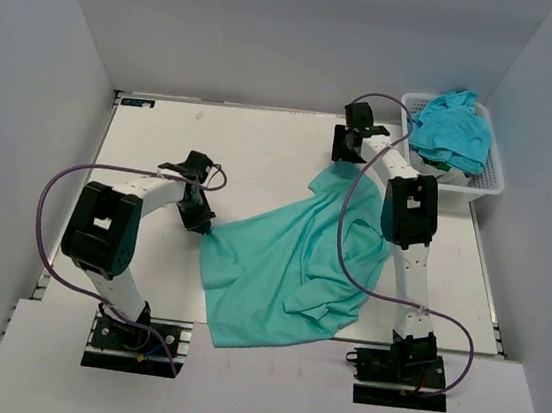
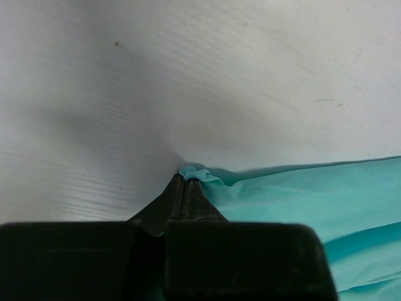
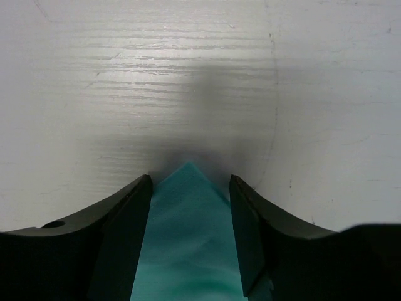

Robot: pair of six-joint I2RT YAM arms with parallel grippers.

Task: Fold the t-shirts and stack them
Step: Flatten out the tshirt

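Note:
A teal t-shirt [image 1: 289, 264] lies spread and rumpled on the white table [image 1: 263, 145] between the arms. My left gripper [image 1: 203, 226] is shut on the shirt's left corner, and a small bunch of teal fabric [image 2: 199, 174] sticks out at its closed fingertips [image 2: 185, 183]. My right gripper [image 1: 340, 164] is open at the shirt's far corner; the pointed corner [image 3: 188, 207] lies between its two fingers [image 3: 135, 207], untouched by either. More turquoise-blue t-shirts [image 1: 452, 127] are heaped in the basket at the back right.
The white plastic lattice basket [image 1: 491, 178] stands at the table's back right corner, just beyond my right arm. Grey walls close in the table on the left, back and right. Purple cables loop along both arms.

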